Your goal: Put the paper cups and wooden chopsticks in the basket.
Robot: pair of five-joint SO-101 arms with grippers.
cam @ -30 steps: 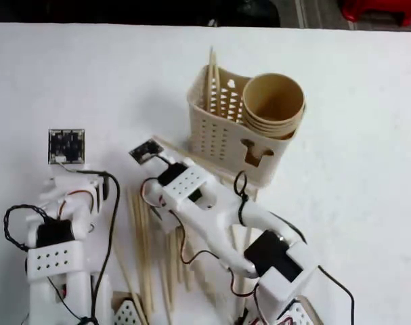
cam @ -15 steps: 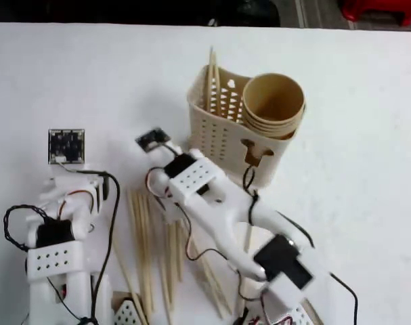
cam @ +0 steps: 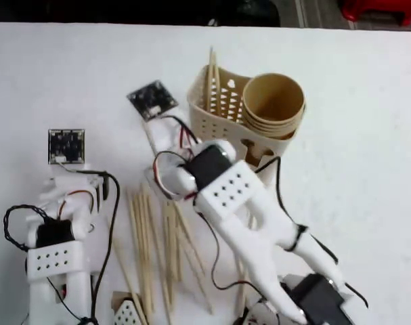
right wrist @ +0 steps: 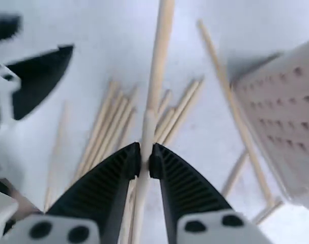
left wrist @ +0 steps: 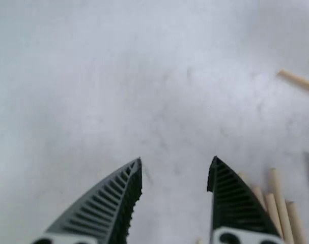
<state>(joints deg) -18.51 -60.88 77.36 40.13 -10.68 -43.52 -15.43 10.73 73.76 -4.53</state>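
Looking along the right wrist view, we find the right pincer (right wrist: 145, 152) pinched nearly closed on a single wooden chopstick (right wrist: 160, 66). The stick runs away from the fingertips and is cut off at the frame's edge, so its far end is lost to us. Beneath it, loose chopsticks (right wrist: 111, 129) lie fanned on the white table (right wrist: 103, 30). The perforated wall of the basket (right wrist: 286, 96) stands just beside them, only partly in frame.

From the high view, the right arm (cam: 235, 196) lies across the table with its wrist close to the basket, and its own body hides the pincer and the held stick. The basket holds a nested stack of paper cups (cam: 273, 101) on one side and a few upright chopsticks (cam: 212, 78) on the other. We cannot tell how many cups are in the stack. More loose sticks lie between the two arms, some disappearing under the right one.

Over on the left, the left pincer (left wrist: 176, 161) hangs wide open with nothing between its fingers — bare table below, and a few chopstick ends (left wrist: 276, 195) poking in at the frame's edge.
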